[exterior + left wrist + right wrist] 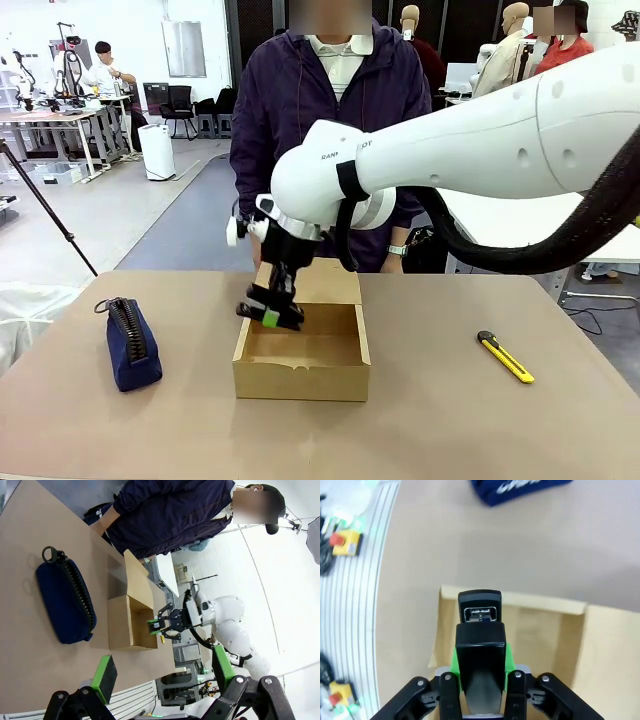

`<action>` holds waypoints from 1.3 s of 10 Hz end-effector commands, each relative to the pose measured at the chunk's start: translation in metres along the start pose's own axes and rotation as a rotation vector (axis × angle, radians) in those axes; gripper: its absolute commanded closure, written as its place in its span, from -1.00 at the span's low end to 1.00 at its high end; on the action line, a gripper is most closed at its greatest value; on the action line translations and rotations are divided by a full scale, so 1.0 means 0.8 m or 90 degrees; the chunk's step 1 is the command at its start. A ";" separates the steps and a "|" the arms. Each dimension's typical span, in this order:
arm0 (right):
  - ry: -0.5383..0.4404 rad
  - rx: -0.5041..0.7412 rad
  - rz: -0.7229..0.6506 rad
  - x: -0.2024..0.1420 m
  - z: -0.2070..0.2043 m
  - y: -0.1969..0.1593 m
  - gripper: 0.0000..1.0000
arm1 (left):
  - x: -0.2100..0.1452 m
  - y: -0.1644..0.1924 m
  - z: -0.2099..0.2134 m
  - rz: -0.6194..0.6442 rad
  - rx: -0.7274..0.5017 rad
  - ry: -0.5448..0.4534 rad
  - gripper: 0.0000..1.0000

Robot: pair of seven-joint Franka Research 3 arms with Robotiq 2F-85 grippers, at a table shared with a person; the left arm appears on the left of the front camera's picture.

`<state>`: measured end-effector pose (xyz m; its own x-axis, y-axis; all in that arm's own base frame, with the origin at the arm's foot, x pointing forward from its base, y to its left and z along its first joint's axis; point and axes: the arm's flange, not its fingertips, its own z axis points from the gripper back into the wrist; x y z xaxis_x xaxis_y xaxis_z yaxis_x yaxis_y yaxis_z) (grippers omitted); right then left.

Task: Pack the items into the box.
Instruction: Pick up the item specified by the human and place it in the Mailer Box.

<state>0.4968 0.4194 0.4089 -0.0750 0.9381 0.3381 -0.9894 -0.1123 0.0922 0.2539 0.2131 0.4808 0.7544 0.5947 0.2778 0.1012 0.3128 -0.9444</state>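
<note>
So the right fingers [509, 661] are clamping the black stapler [480, 630] by its sides, green pads squeezing and the nose poking out ahead. In the right wrist view that nose is hanging just inside the wall of the box [300, 382] that sits on the left in the front view, so it's hugging that rim rather than sitting over the middle. If I were doing this step, I'd be sliding a touch toward the centre of the box and lowering until the stapler is nearly on the cardboard floor before letting go, so it isn't clipping the rim or tipping over it. Edges to watch: that left wall right under the nose, and the flap lid [325, 282] standing up along the far edge, with the person [330, 100] standing right behind it. Room-wise it's looking fine, since lots of the box's floor is showing toward the right. The yellow utility knife [505, 357] is lying at the lower right of the front view, well apart from the box, with open desk [440, 430] around it. The navy pouch [130, 343] is sitting at the lower left, near the box but not touching it. The left fingers [106, 676] are hanging spread apart with nothing between them.
</note>
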 end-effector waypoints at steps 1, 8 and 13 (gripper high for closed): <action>0.064 -0.027 -0.057 -0.026 -0.014 -0.024 1.00 | 0.001 -0.001 0.000 -0.007 -0.015 -0.007 -1.00; 0.103 -0.061 -0.127 -0.045 -0.031 -0.043 1.00 | 0.001 -0.001 0.000 -0.007 -0.015 -0.007 -1.00; 0.108 -0.067 -0.139 -0.048 -0.030 -0.041 -1.00 | 0.001 -0.001 0.000 -0.007 -0.015 -0.007 -1.00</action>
<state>0.5284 0.3942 0.3662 0.1036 0.9786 0.1781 -0.9939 0.0952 0.0550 0.2540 0.2132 0.4806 0.7544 0.5949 0.2772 0.1007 0.3125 -0.9446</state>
